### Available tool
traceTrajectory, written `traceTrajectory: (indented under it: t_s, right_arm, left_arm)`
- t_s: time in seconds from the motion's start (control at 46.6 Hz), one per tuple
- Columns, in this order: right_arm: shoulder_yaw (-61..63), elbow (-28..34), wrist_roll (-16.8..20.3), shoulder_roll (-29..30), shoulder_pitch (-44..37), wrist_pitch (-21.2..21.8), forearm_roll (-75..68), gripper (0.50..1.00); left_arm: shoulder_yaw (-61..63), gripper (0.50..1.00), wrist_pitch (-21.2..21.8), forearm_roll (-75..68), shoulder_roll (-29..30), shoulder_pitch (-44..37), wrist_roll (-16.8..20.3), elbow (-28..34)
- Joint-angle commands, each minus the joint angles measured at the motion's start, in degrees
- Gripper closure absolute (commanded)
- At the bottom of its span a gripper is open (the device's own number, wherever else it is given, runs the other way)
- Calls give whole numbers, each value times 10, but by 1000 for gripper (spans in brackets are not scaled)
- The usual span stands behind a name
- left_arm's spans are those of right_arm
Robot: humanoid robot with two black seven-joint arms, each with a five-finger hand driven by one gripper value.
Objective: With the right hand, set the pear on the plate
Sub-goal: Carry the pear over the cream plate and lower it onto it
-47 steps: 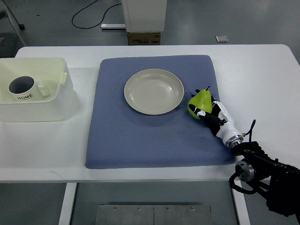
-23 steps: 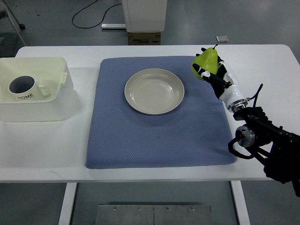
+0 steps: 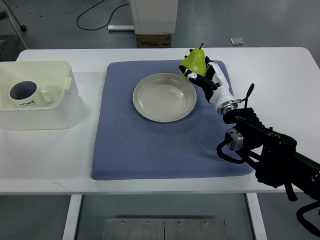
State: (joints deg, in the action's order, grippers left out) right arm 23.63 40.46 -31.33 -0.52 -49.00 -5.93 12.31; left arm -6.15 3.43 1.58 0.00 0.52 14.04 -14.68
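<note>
Nearest: the right arm (image 3: 270,155), dark and bulky, comes in from the lower right corner and reaches up across the worktop (image 3: 280,90). White wrist section leads to the right hand (image 3: 202,75), fingers curled around the pear (image 3: 195,62) from below and behind. Grip looks closed on the lower, wider body of the fruit, stem pointing up and away.

Blue mat (image 3: 165,145) covers the middle of the worktop. Plate (image 3: 164,97) sits on the mat, centre-far, nothing in it. Pear is held in the air, just beside the plate's far right rim, overlapping the mat's far edge in this view; not on the plate yet. Height above the mat cannot be told from this steep angle.

Left side: translucent bin (image 3: 37,95) on the worktop with a mug (image 3: 25,92) inside, well apart from the plate. Left arm not visible.

Far: floor, a white base (image 3: 153,17) with a box under it, a cable.

Handling judgement: pear looks firm, smooth-skinned, rounded, so likely a bit slippery and prone to rolling once released. Moderate weight, not fragile but could bruise if real. Best hold is around the fat lower half, as now; the narrow neck gives less purchase. Setting it on its side or base in the plate's dished centre should stop it rolling off.
</note>
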Motion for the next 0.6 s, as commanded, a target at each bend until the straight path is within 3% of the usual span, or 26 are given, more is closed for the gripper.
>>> traceTrajectory:
  t_s: [0.0,0.579]
  right_arm:
    - [-9,-7,6,5,-10,-1,0,1000]
    - [-82,-57,49,5,-41,-1,3,1000]
  left_arm:
    - [0,500,0,0,0,0,0,0]
    - [0,500,0,0,0,0,0,0]
